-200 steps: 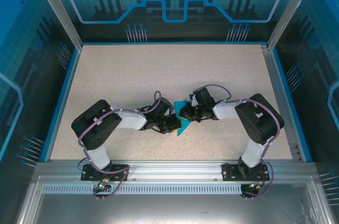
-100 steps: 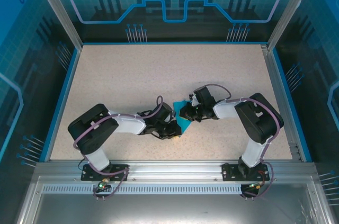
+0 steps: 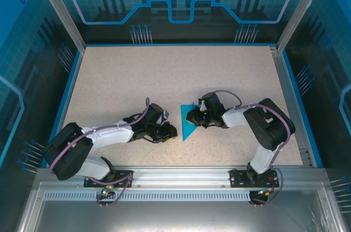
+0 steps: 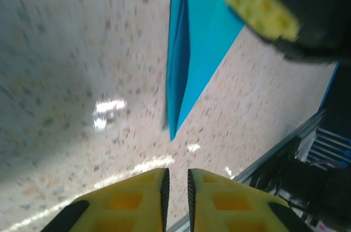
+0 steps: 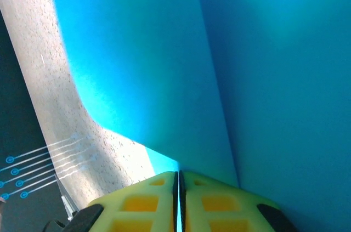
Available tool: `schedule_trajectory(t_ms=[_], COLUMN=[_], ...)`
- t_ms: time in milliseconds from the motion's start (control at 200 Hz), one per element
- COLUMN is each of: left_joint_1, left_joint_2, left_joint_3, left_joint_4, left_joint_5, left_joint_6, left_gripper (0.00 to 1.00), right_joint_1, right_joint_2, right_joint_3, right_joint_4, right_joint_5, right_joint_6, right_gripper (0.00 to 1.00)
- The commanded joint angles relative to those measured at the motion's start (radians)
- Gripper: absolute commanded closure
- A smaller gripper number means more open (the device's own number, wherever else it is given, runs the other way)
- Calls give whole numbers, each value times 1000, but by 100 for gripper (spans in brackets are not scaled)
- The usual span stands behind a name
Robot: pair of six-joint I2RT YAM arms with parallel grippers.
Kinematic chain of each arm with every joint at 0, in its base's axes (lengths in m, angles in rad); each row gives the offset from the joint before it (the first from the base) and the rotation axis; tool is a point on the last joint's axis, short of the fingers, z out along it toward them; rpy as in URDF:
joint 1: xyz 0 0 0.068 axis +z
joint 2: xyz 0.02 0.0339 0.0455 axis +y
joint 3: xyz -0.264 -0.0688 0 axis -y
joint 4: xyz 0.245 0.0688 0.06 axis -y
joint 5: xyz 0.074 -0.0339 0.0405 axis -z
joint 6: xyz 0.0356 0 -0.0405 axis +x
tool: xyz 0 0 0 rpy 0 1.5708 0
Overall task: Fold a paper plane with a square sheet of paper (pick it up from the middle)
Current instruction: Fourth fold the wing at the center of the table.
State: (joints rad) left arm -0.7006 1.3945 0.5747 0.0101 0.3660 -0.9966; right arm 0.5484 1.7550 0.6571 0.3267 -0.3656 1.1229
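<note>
The square sheet of paper is folded into a narrow cyan paper plane [image 3: 186, 129] that lies on the speckled table between the two arms, its sharp point toward the near edge. My right gripper [image 3: 192, 118] is shut on the plane's upper right part. In the right wrist view a thin cyan edge sits pinched between the pads of the right gripper [image 5: 179, 175], and the paper plane [image 5: 164, 51] spreads out beyond them. My left gripper [image 3: 171, 131] stands just left of the plane, apart from it. In the left wrist view the left gripper [image 4: 176, 175] shows a narrow empty gap, with the paper plane [image 4: 200, 34] ahead.
The speckled table [image 3: 137, 78] has a blue rim [image 3: 66, 95] at the left, back and right. An aluminium rail [image 3: 181, 173] runs along the near edge, close behind the plane's point. The right gripper's yellow finger [image 4: 258, 1] hangs over the paper.
My left arm has let go of the paper and drawn back to the left, its jaws parting slightly. The right gripper has kept its hold, and the plane now lies flatter on the table.
</note>
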Motion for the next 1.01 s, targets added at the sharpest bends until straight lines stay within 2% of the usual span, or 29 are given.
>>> schedule_trajectory(t_ms=[0,105,335,525,775,855,1000], left_joint_1=[10,6,-5,-21,-40,-56,-91], left_joint_2=[19,108,256,311,358,371,403], left_joint_3=[68,147,162,187,184,171,140], left_joint_4=[27,61,204,179,56,5,-56], left_joint_5=[-18,-2,-6,-32,-90,-116,-160], left_joint_6=[-14,-36,-121,-121,-107,-93,-83], left_gripper=[78,79,80,81,85,89,98], right_joint_1=[53,59,56,56,52,39,-1], right_joint_2=[50,28,26,23,-2,-14,-23], right_joint_3=[-73,-70,-43,-35,-17,8,95], right_joint_4=[-134,-151,-173,-181,-221,-250,-309], right_joint_5=[123,135,106,108,108,95,1], right_joint_6=[97,106,76,69,30,-23,-187], right_gripper=[87,87,86,86,86,86,84])
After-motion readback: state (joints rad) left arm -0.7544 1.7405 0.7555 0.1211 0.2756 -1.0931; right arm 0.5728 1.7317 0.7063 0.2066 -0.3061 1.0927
